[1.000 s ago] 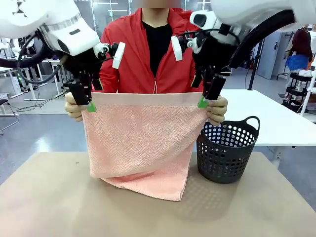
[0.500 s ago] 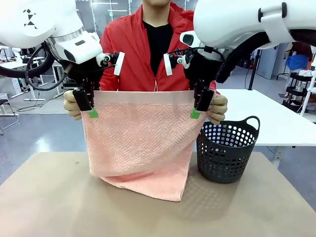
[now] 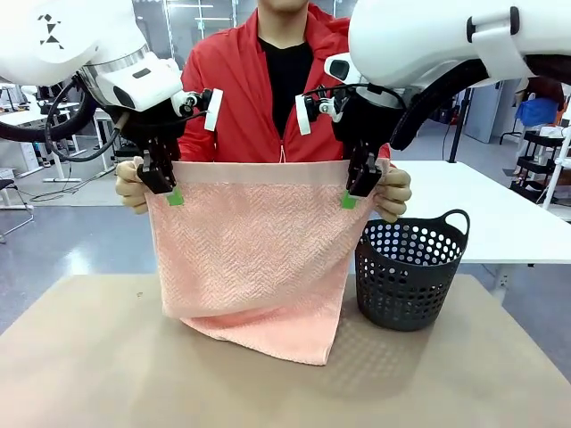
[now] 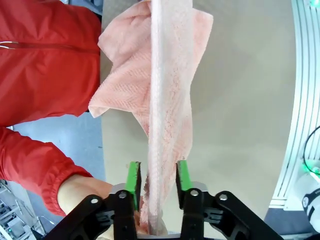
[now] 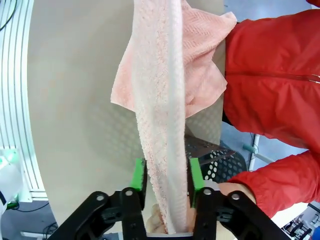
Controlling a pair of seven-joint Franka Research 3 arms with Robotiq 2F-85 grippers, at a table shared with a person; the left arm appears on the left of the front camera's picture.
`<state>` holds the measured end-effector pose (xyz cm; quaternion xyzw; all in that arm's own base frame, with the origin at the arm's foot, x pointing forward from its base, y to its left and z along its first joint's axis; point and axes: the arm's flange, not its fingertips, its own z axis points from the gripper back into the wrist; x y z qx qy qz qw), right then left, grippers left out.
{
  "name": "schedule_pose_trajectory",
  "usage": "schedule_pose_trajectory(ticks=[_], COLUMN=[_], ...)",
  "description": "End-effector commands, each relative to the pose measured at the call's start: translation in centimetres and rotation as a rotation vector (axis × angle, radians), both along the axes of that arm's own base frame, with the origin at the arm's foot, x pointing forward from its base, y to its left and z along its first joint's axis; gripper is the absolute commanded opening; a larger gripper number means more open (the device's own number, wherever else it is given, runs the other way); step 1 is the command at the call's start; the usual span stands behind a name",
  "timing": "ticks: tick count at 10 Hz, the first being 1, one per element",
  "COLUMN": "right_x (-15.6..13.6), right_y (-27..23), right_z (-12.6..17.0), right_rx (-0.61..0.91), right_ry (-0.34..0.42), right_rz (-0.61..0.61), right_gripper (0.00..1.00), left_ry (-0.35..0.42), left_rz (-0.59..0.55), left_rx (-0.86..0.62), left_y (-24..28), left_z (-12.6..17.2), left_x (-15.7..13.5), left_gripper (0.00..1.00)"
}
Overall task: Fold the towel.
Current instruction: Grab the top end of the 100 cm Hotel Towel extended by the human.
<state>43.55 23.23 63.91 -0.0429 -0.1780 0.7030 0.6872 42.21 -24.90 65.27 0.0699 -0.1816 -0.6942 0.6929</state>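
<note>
The salmon-pink towel (image 3: pixel 259 259) hangs upright over the brown table (image 3: pixel 89 357), its lower edge resting crumpled on the tabletop. A person in a red jacket holds its top corners with one hand (image 3: pixel 131 192) on the left and one hand (image 3: pixel 393 193) on the right. My left gripper (image 3: pixel 169 190) is closing on the top left corner beside the person's hand. At the top right corner my right gripper (image 3: pixel 351 194) is closing on the smooth band. In the wrist views the towel (image 4: pixel 165 100) (image 5: pixel 160 100) runs down between the green pads of the left gripper (image 4: pixel 157 177) and the right gripper (image 5: pixel 167 177).
A dark perforated basket (image 3: pixel 410 276) stands on the table just right of the towel, seen under the cloth as the basket (image 5: pixel 212 155) in the right wrist view. A white table (image 3: pixel 508 218) lies behind it. Bare brown tabletop stretches in front and to the left.
Both grippers went from open to closing on the towel's top corners. The right arm shifted left and lower onto its corner. The top edge lifted slightly.
</note>
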Motion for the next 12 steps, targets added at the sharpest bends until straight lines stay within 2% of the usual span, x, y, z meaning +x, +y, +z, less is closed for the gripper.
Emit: schedule_pose_trajectory(ticks=[1, 2, 5, 6, 7, 12], right_x=[-0.8, -0.8, -1.2, -1.1, -0.5, -0.5], right_y=[0.2, 0.2, -0.2, -0.6, -0.1, -0.1], right_z=[-0.4, -0.2, 0.3, 0.1, 0.9, 0.9], right_rx=[0.002, 0.012, 0.011, 0.065, 0.014, 0.014], right_ry=[-0.027, -0.029, -0.05, -0.054, -0.022, -0.022], right_rz=[-0.034, -0.045, -0.044, -0.097, -0.015, -0.015], right_gripper=[0.04, 0.0, 0.0, 0.0, 0.0, 0.0], left_ry=[-0.015, -0.011, -0.009, 0.02, -0.003, -0.003], left_rz=[-0.011, -0.009, -0.01, 0.037, 0.005, 0.005], left_rx=[-0.029, -0.029, -0.05, -0.056, -0.019, -0.019], left_y=[0.5, 0.6, 1.3, 1.9, 0.3, 0.3], left_z=[0.4, 0.4, 0.2, -0.4, 0.6, 0.6], left_x=[-0.2, -0.4, -0.6, -0.3, -0.3, -0.3], left_gripper=[0.0, 0.0, 0.0, 0.0, 0.0, 0.0])
